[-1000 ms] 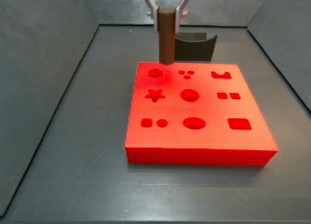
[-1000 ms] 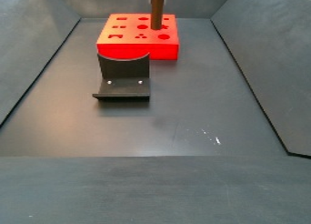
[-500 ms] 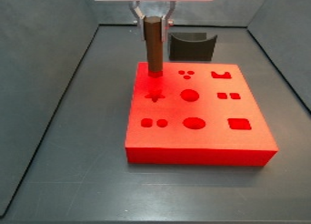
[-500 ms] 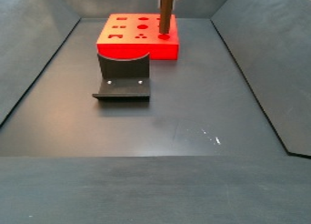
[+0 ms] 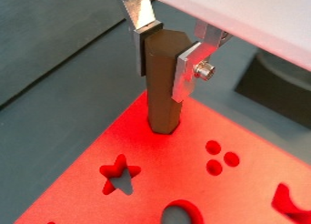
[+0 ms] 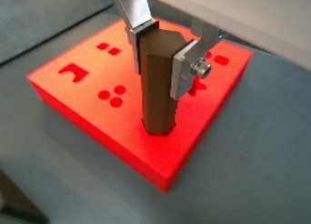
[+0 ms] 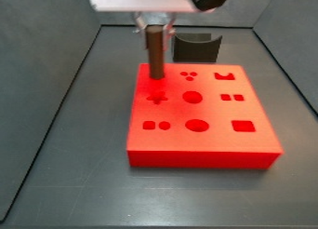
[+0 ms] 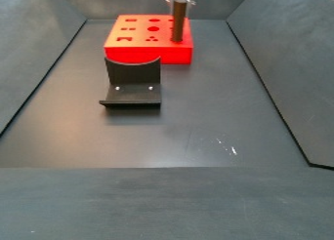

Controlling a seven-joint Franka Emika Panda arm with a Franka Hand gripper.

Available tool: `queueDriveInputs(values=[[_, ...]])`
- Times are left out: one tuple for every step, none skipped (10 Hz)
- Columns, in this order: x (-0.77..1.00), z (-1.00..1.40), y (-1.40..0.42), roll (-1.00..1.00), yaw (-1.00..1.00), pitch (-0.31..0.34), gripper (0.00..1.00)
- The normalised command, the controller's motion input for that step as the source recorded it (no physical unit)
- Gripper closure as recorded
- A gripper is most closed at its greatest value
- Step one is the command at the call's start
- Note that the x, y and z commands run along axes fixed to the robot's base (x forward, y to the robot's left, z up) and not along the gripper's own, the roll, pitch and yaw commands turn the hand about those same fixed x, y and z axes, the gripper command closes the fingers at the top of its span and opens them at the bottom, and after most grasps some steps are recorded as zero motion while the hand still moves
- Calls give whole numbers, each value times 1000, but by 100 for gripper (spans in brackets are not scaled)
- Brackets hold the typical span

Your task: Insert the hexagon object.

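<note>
My gripper (image 5: 168,47) is shut on the hexagon object (image 5: 163,86), a slim brown prism peg held upright. It also shows in a wrist view (image 6: 159,82). The peg's lower end stands in the top of the big red block (image 6: 97,100) near one corner, at the spot of a hole. In a side view the gripper (image 7: 154,26) holds the peg (image 7: 156,54) over the block's (image 7: 211,144) far left part. In a side view the peg (image 8: 177,24) stands on the block (image 8: 146,53). The peg's tip is hidden where it meets the block.
The red block has several shaped holes: a star (image 5: 118,172), three dots (image 5: 219,157), circles and squares. The dark fixture (image 8: 132,83) stands in front of the block in a side view, and behind it (image 7: 196,47) in a side view. Grey bin walls rise around the floor.
The gripper has come down with the peg and shifted slightly left in a side view. The peg's lower end now sits lower at the block's top.
</note>
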Motion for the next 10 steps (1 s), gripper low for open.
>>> queueDriveInputs(values=[[-231,-346,46,183,326,-146,100],[0,-314,0,191,406,-139,100],[3,-306,-26,256,400,-71,100],[114,-237,-160,283,314,-31,100],[157,-134,-337,367,11,0,100],[289,-109,-329,394,-23,51,100],[106,-429,-34,167,0,150,100],[223,-726,0,0,-3,261,100],[263,-709,-60,56,0,247,100],[254,-683,-20,0,0,280,100]])
